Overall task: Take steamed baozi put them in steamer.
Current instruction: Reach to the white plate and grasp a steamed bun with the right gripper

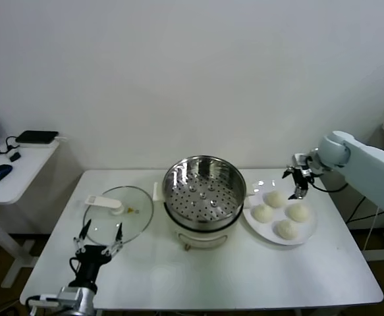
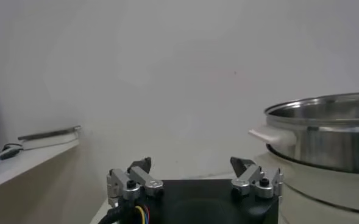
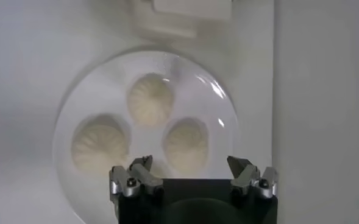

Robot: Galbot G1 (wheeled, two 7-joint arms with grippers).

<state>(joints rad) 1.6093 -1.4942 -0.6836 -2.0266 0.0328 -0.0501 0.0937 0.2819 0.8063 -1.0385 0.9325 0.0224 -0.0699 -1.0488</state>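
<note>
Several creamy white steamed baozi (image 1: 274,198) lie on a white plate (image 1: 307,232) to the right of the steamer (image 1: 203,191), a shiny steel basket with a perforated floor and nothing in it. My right gripper (image 1: 300,181) hovers open over the plate's far edge. In its wrist view the right gripper (image 3: 191,163) hangs above three baozi (image 3: 187,143), touching none. My left gripper (image 1: 99,237) hovers open and empty near the table's front left. The left wrist view shows the left gripper (image 2: 191,164) with the steamer (image 2: 325,131) off to one side.
A flat glass lid (image 1: 118,214) with a white handle lies left of the steamer, just beyond the left gripper. A white side table (image 1: 14,178) with a mouse stands at far left. The pot's white handle (image 3: 185,15) shows beyond the plate (image 3: 63,122).
</note>
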